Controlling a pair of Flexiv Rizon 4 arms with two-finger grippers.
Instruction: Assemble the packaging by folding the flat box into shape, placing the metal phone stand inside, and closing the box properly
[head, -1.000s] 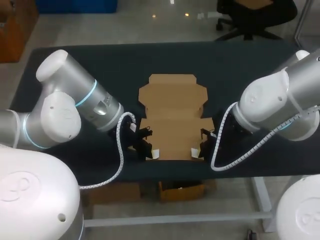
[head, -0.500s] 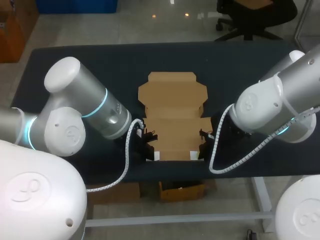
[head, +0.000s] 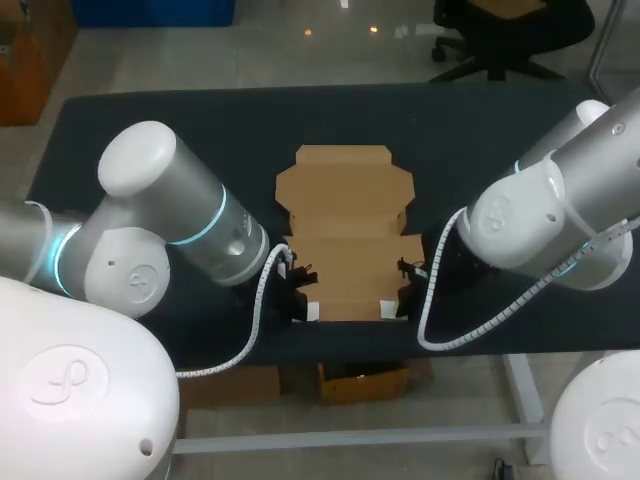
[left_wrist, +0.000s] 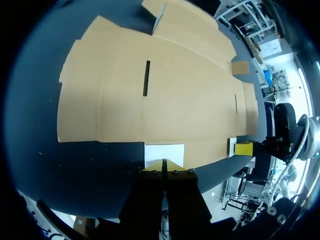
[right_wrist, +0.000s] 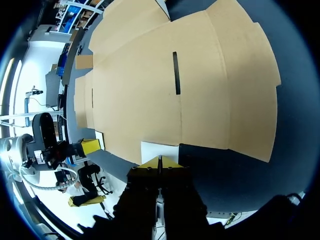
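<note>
Table (head: 150, 130): dark top; it bears the box, which lies in its middle, nearer the front edge.
Left arm (head: 160, 230): comes in from the box's left side and ends at the box's near left corner.
Right arm (head: 545, 220): comes in from the box's right side and ends at the box's near right corner.
Box (head: 345, 230): brown cardboard, unfolded and lying flat, with its flaps spread and its narrower panel at the far end.
Left gripper (left_wrist: 164, 167): at the box's near left corner; the fingers are pressed together, with the yellow tips at the edge of a white patch.
Right gripper (right_wrist: 160, 164): at the box's near right corner; the fingers are likewise pressed together, and the tips meet a second white patch.
White patches (left_wrist: 164, 151) (right_wrist: 159, 150): one at each near corner of the box, just ahead of each gripper.
Slots (left_wrist: 146, 78) (right_wrist: 175, 73): narrow dark cuts in the box's panel, beyond each patch.
</note>
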